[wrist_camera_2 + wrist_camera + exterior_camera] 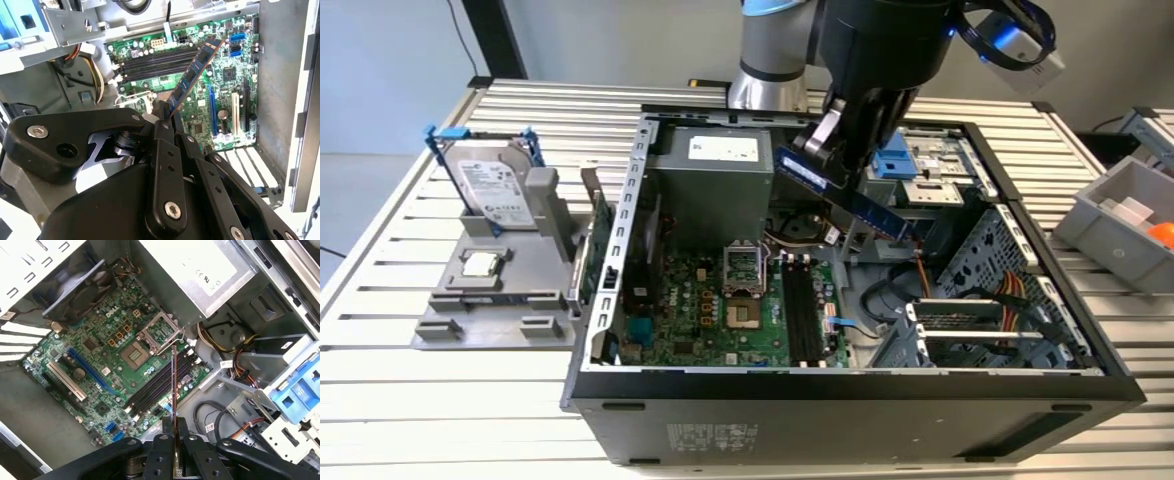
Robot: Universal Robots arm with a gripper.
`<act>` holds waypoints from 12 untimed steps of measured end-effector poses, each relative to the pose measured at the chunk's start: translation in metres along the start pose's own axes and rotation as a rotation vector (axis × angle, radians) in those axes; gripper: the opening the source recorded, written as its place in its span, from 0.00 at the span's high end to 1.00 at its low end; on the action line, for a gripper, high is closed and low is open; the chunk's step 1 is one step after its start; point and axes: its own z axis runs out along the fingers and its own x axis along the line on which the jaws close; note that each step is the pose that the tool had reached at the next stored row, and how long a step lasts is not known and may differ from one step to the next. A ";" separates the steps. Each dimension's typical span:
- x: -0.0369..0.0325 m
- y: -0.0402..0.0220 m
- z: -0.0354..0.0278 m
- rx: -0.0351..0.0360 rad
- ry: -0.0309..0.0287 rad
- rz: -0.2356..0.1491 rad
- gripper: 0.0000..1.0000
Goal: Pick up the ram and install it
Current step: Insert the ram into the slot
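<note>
The ram (854, 205) is a long blue-green stick that hangs tilted over the open computer case (854, 385). My gripper (827, 155) is shut near its middle. In the second wrist view the ram (194, 74) slants out from the gripper (163, 116) over the green motherboard (225, 100). In the first wrist view the ram (173, 380) is seen edge-on, rising from the gripper (175, 427) above the black memory slots (155, 387). These slots (801, 305) lie below the stick, and it is well apart from them.
A grey power supply (714, 175) and the CPU socket (744, 272) sit near the slots. On the exterior view's left, a silver hard drive in a blue frame (494, 185) stands on a grey fixture (494, 300). A green card (600, 250) stands beside the case. A grey bin (1121, 215) is on the exterior view's right.
</note>
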 end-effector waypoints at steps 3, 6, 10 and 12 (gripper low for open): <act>0.0000 0.0000 0.0000 0.0022 0.0002 0.028 1.00; 0.0000 0.0000 0.0000 0.0043 0.0003 0.055 1.00; 0.0000 0.0001 -0.0001 0.0071 0.0005 0.092 1.00; 0.0001 0.0001 0.0000 0.0085 0.0004 0.111 1.00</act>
